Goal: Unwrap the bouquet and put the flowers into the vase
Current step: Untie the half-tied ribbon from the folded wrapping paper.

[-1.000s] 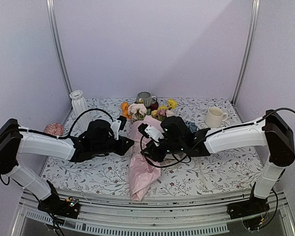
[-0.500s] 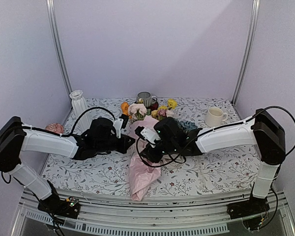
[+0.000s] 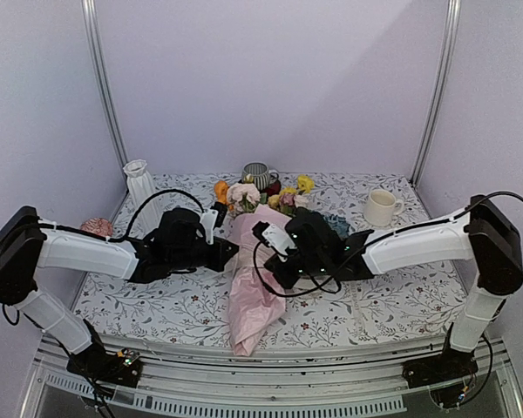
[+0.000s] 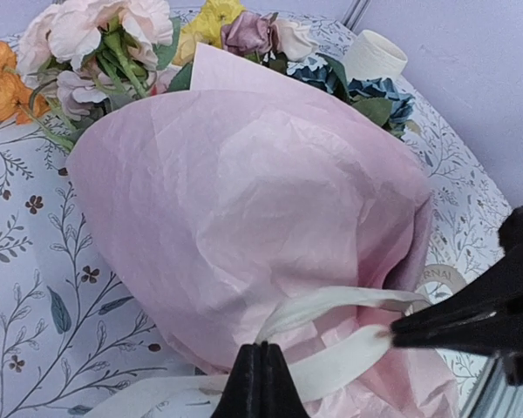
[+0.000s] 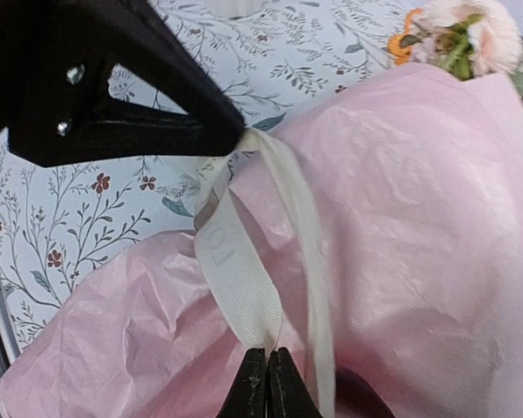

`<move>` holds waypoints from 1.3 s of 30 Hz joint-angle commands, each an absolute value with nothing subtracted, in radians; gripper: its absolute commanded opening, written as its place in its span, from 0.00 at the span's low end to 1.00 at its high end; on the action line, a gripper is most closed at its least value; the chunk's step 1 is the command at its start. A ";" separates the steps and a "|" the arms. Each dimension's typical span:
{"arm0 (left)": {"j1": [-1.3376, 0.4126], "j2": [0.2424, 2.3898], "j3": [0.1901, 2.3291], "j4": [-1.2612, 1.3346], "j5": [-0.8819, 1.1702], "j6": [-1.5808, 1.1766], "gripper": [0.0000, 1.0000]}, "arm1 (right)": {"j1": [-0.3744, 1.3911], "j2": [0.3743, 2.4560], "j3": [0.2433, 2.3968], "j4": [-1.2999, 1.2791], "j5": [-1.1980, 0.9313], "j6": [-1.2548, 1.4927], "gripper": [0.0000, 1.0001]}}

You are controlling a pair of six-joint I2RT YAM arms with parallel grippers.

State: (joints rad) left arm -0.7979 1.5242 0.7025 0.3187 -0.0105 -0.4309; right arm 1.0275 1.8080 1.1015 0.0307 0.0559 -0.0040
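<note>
Untying crinkly pink bouquet (image 4: 244, 200): flat ribbon (image 5: 240, 279)

White links (image 3: 78, 254), black joints (image 3: 13, 252), black cables (image 3: 157, 198), tapered black left hand (image 4: 261, 366)

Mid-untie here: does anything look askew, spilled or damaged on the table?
Nothing stands out. The bouquet lies on its side, wrapped, as expected. The left gripper and right gripper each pinch the ribbon. The vase stands upright at the far left, and the flowers all sit inside the paper.
</note>
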 commanded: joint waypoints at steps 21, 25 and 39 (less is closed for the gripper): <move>-0.785 1.445 0.652 0.325 -0.013 -0.434 0.00 | 0.740 0.769 0.374 -0.129 0.533 0.806 0.80; -0.784 1.427 0.653 0.318 -0.014 -0.431 0.00 | 0.740 0.757 0.423 -0.203 0.447 0.746 0.79; -0.788 1.397 0.648 0.326 -0.007 -0.442 0.08 | 0.792 1.173 0.647 -0.460 0.190 0.811 0.70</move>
